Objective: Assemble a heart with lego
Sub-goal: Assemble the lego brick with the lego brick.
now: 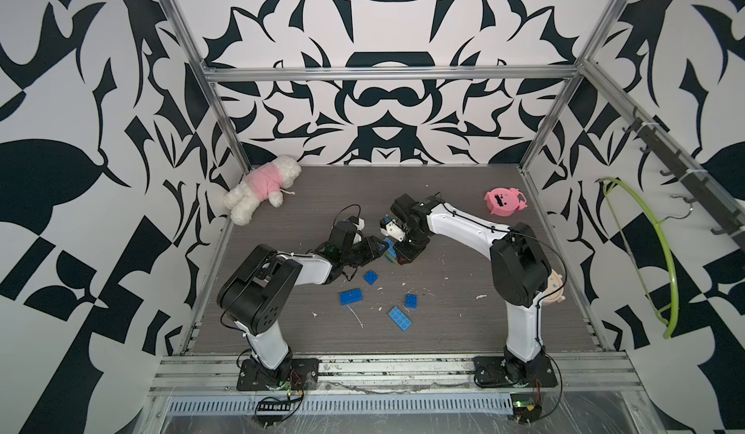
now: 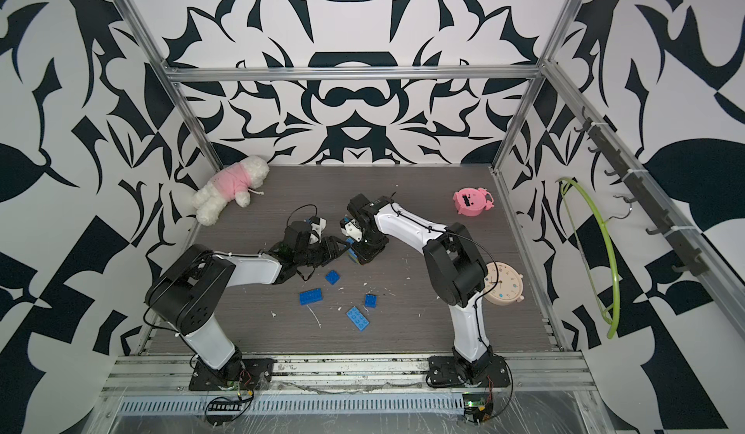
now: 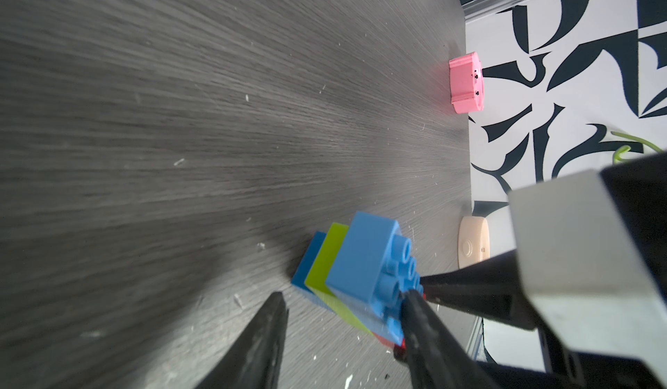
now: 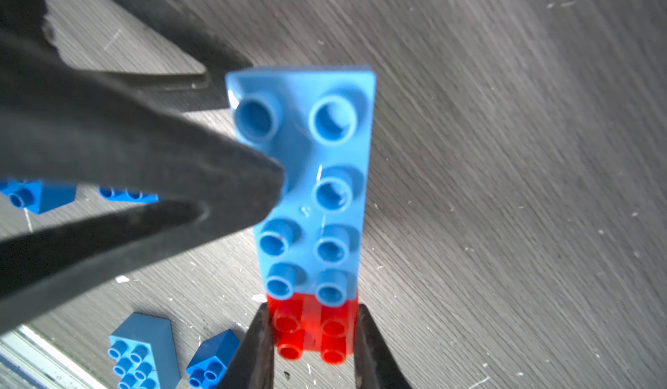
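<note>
The partial heart (image 1: 389,252) (image 2: 351,253) is a stack of joined lego tipped on its side at mid-table: a blue brick (image 4: 325,174) with its studs facing out, a lime green layer (image 3: 325,264), another blue layer, and a red brick (image 4: 314,329) at one end. My right gripper (image 4: 312,333) (image 1: 400,256) is shut on the red brick. My left gripper (image 3: 344,304) (image 1: 375,250) straddles the stack from the left, open. One of its fingers (image 4: 223,174) touches the studded blue face; the other stands off from the far side. Several loose blue bricks (image 1: 370,277) (image 1: 400,320) lie nearer the front.
A white plush bear in pink (image 1: 262,188) lies at the back left. A pink round toy (image 1: 504,201) stands at the back right. A beige clock (image 2: 504,287) lies behind the right arm. A green hanger (image 1: 661,250) hangs outside the right rail. White crumbs dot the table.
</note>
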Controlling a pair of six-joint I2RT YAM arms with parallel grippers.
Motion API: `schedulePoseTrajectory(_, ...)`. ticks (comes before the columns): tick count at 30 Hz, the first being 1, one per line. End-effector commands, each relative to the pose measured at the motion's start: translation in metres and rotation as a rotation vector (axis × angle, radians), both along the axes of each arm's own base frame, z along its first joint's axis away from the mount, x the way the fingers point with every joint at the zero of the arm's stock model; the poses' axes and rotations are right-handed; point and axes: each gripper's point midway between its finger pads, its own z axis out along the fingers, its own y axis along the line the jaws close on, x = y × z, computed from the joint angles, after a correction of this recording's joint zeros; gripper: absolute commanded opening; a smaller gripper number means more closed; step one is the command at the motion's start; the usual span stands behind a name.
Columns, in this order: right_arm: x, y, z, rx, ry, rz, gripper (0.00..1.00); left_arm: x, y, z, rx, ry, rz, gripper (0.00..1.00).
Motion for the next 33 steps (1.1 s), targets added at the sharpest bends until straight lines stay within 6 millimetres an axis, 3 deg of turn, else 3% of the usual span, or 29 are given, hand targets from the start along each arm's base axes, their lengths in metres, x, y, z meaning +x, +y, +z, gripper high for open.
schedulePoseTrajectory(1, 0.0, -0.001, 0.011, -0.019, -0.01, -0.012, 0.18, -0.001, 0.006, 0.007, 0.022, -0.016, 0.008, 0.55)
schedulePoseTrajectory(8, 0.001, -0.001, 0.013, -0.029, -0.017, -0.009, 0.18, 0.008, 0.018, 0.029, -0.01, -0.052, 0.04, 0.56)
schedulePoseTrajectory(11, 0.001, -0.001, 0.013, -0.029, -0.018, -0.008, 0.18, 0.009, 0.012, 0.029, -0.01, -0.046, 0.001, 0.57)
schedulePoseTrajectory(17, 0.003, 0.001, 0.012, -0.025, -0.017, -0.003, 0.18, 0.01, 0.001, 0.015, -0.071, -0.009, -0.026, 0.54)
schedulePoseTrajectory(24, 0.002, 0.001, 0.013, -0.025, -0.02, 0.003, 0.18, 0.01, -0.014, 0.014, -0.136, -0.002, -0.075, 0.54)
schedulePoseTrajectory(33, 0.004, 0.002, 0.012, -0.064, 0.022, -0.007, 0.18, -0.003, 0.0, -0.024, -0.08, 0.06, -0.031, 0.5)
